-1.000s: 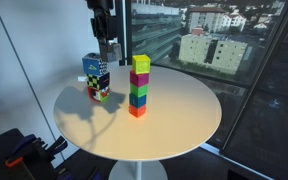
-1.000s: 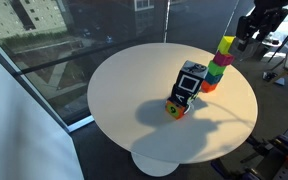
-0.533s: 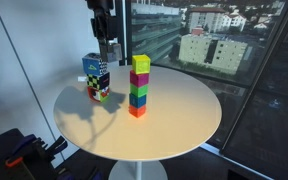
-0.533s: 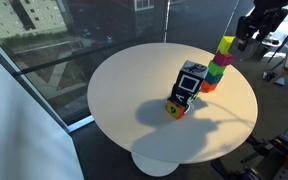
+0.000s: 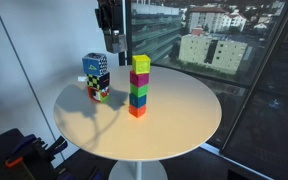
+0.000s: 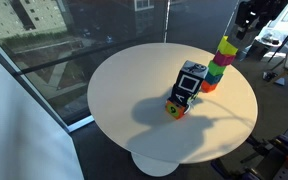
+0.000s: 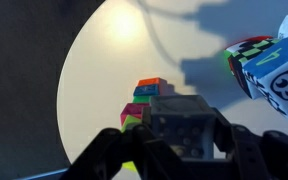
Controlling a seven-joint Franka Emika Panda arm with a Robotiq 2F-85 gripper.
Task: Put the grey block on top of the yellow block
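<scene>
My gripper [image 7: 182, 150] is shut on the grey block [image 7: 182, 118], which fills the space between the fingers in the wrist view. In both exterior views the gripper [image 5: 111, 42] [image 6: 246, 24] hangs high, beside and a little above the stack of coloured cubes. The yellow block [image 5: 141, 64] [image 6: 227, 44] is the top cube of that stack, with magenta, green, blue and orange cubes under it. In the wrist view the yellow block [image 7: 131, 122] shows just left of the held grey block, partly hidden by it. The grey block shows at the lower end of the gripper in the first exterior view.
A pile of patterned cubes [image 5: 96, 73] [image 6: 190, 82] [image 7: 274, 70] stands on the round white table [image 5: 184, 120] [image 6: 124, 90], with the stack of coloured cubes [image 6: 174, 108] beside it. A window wall stands close behind the table. The table edge lies well away from the stack.
The gripper with the grey block has risen a little and shifted slightly towards the stack. The stack and the pile of patterned cubes have not moved.
</scene>
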